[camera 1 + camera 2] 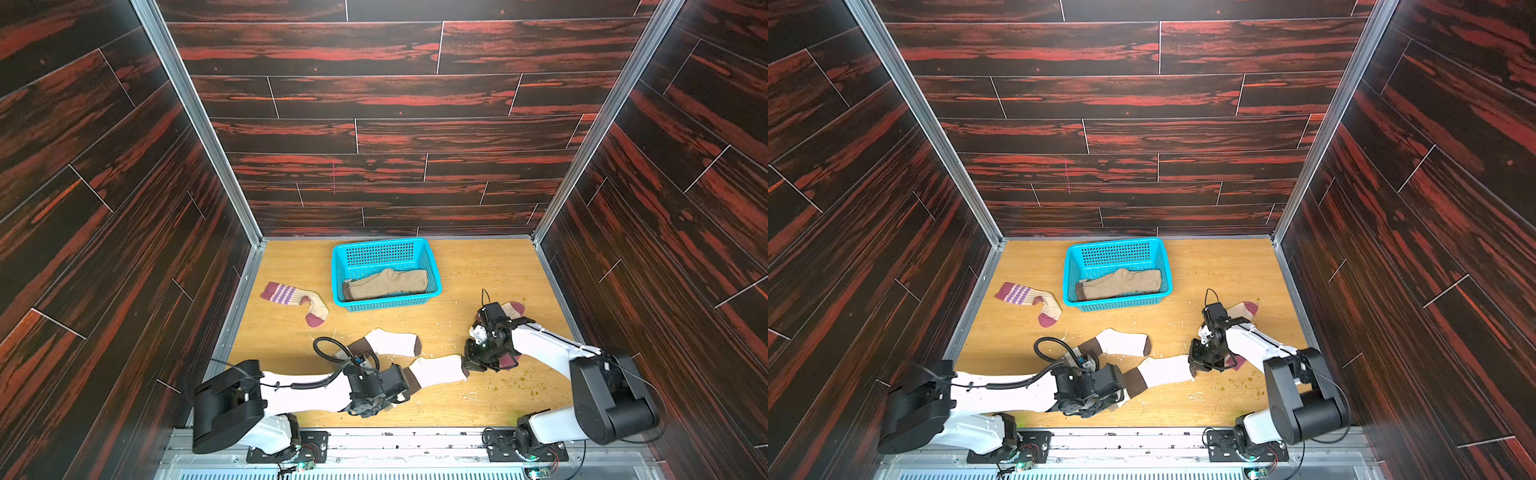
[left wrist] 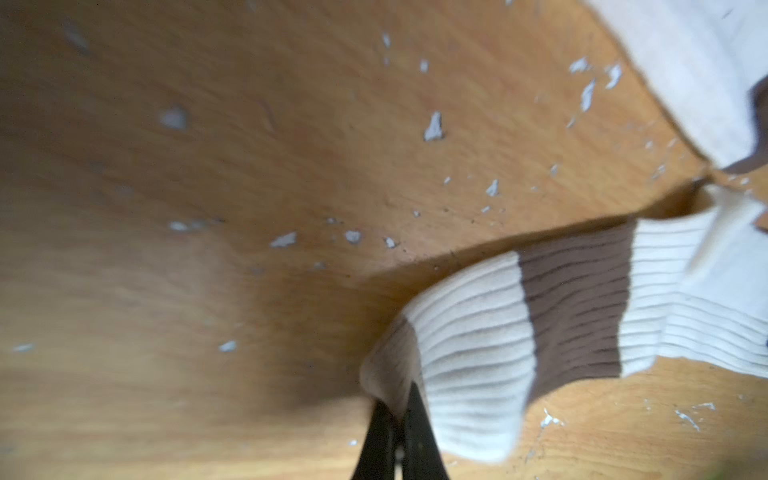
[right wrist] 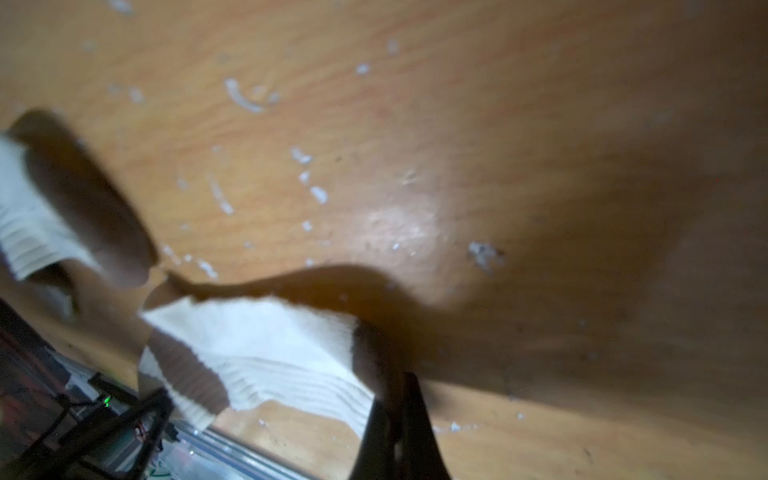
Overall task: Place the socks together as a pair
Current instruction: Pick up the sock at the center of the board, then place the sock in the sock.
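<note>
Our left hand (image 2: 395, 409) is pinched closed on the ribbed cuff of a white sock with brown bands (image 1: 440, 368). Our right hand (image 3: 398, 384) is pinched closed on its brown toe. The sock stretches between them, low at the near side of the tabletop (image 1: 478, 270). Its mate (image 1: 392, 341) lies flat just beyond, nearly touching. We judge it best to lift both ends evenly with the fabric taut, then lay it over the mate, cuff on cuff, toe on toe.

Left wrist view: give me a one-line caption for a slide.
Left tool pinches the cuff of a white sock with brown bands, flecked wooden table behind.
</note>
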Motion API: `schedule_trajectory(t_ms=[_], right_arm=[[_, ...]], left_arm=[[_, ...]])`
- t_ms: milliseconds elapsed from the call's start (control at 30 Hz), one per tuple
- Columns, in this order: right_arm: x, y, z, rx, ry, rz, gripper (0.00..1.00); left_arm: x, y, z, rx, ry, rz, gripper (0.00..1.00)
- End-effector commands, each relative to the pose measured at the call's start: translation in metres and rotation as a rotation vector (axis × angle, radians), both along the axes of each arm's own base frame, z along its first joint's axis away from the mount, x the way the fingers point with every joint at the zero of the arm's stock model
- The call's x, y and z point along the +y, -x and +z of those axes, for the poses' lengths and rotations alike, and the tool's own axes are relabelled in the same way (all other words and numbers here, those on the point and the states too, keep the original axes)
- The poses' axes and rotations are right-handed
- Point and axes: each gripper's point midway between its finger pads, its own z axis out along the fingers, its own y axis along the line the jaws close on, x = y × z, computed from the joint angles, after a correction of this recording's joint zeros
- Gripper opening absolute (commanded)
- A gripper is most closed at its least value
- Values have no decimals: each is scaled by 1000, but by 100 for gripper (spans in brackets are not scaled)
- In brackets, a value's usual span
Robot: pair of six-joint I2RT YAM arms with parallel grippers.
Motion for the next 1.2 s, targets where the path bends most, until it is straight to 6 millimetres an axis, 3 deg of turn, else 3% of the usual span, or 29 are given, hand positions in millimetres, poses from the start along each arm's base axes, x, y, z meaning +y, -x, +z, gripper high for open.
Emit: schedule_trajectory(t_ms=[0, 167, 300, 433, 533, 667, 933, 1167], right_arm=[[11, -5, 30, -53, -73, 0, 0], [36, -11, 89, -153, -190, 36, 0], [62, -12, 119, -186, -223, 99, 0], [89, -18, 135, -202, -256, 152, 0], [103, -30, 132, -197, -266, 165, 0], [119, -53, 122, -196, -269, 180, 0], [134, -75, 98, -158, -257, 196, 0], [139, -83, 67, -126, -240, 188, 0]], left_arm=[[18, -12, 39, -103, -37, 9, 0], [45, -26, 103, -272, -3, 30, 0], [85, -38, 140, -436, 7, 89, 0], [123, -33, 146, -456, -2, 138, 0], [147, -30, 147, -473, -18, 173, 1], [160, -32, 140, -475, -7, 213, 2], [130, -51, 113, -370, -24, 170, 2], [129, -70, 87, -289, -37, 182, 1]])
